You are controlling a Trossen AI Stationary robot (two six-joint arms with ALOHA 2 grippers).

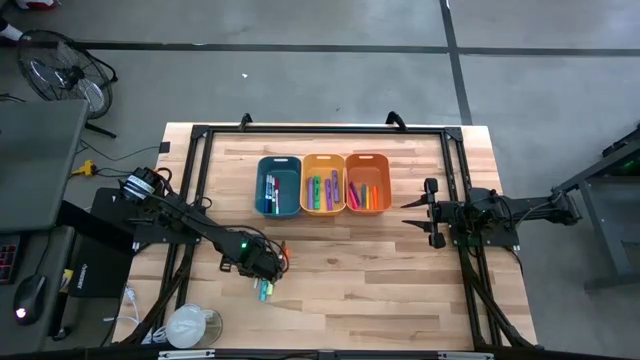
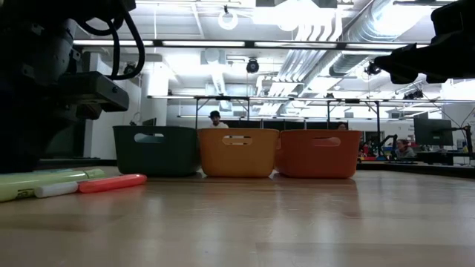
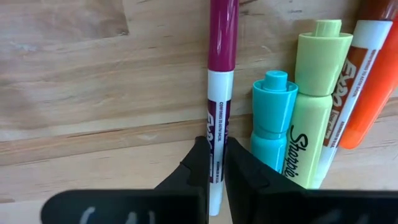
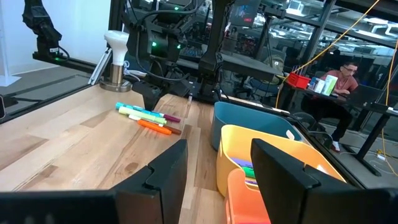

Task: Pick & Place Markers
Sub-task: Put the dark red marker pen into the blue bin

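Five loose markers [image 3: 298, 106] on table; three bins [image 1: 323, 184].

Open bare wooden tabletop [image 1: 400, 280] between the loose cluster of coloured plastic markers [image 1: 268, 288] and the row of three rectangular plastic bins [image 1: 323, 184]; blocked only by my left arm, reaching over the markers.
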